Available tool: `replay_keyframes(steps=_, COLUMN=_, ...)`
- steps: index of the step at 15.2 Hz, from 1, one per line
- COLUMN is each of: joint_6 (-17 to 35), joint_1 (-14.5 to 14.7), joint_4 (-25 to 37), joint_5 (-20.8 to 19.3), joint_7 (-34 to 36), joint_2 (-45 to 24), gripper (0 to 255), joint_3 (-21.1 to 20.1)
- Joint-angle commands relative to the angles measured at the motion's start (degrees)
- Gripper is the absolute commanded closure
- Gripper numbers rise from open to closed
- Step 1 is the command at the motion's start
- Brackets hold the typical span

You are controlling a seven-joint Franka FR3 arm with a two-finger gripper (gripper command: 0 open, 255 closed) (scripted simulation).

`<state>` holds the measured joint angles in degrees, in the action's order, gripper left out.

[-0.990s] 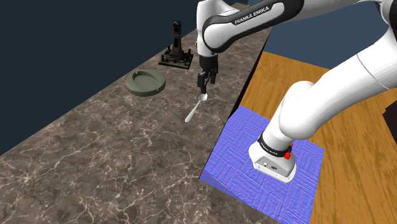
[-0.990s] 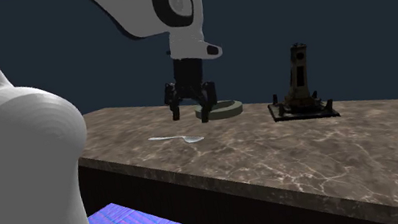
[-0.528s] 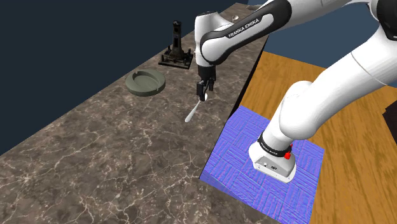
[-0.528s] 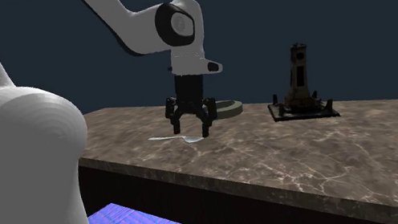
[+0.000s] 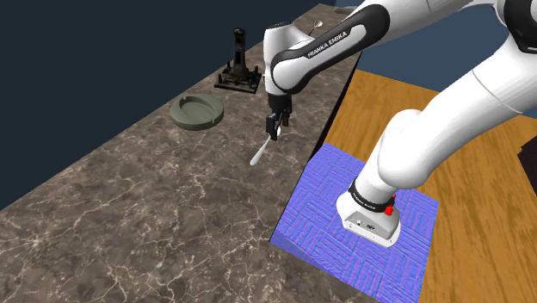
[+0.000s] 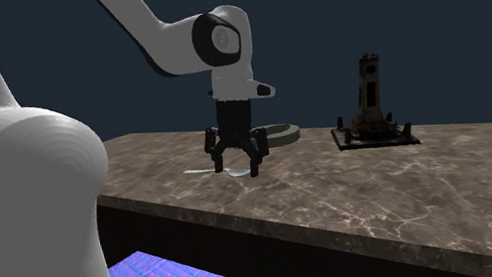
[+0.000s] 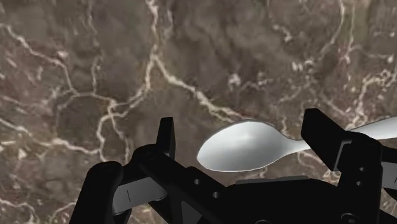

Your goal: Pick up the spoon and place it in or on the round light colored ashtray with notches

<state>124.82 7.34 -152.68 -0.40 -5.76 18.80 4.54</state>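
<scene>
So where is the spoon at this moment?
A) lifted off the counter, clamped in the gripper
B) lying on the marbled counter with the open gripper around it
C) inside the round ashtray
B: the spoon lies flat on the counter, with the open gripper straddling its bowl.

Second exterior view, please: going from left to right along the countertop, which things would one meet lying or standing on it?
The spoon → ashtray → dark ornament on its square base.
</scene>
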Motion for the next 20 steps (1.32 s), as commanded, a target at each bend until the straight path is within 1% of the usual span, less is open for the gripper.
replay_keyframes(steps=1, joint_6=0.0, joint_1=0.0, joint_4=0.0, joint_5=0.0, joint_7=0.0, joint_2=0.0, gripper=0, joint_3=0.0)
replay_keyframes(steps=2, joint_6=0.0, joint_1=0.0, joint_4=0.0, joint_5=0.0, joint_7=0.0, joint_2=0.0, gripper=255, joint_3=0.0)
replay_keyframes(steps=11, joint_6=0.0, joint_1=0.0, joint_4=0.0, joint_5=0.0, joint_7=0.0, joint_2=0.0, gripper=255, joint_3=0.0)
replay_keyframes(steps=20, joint_6=-8.3, joint_1=-0.1, joint_4=3.6, joint_5=-0.2, joint_7=0.3, joint_2=4.7, gripper=255, joint_3=-0.2)
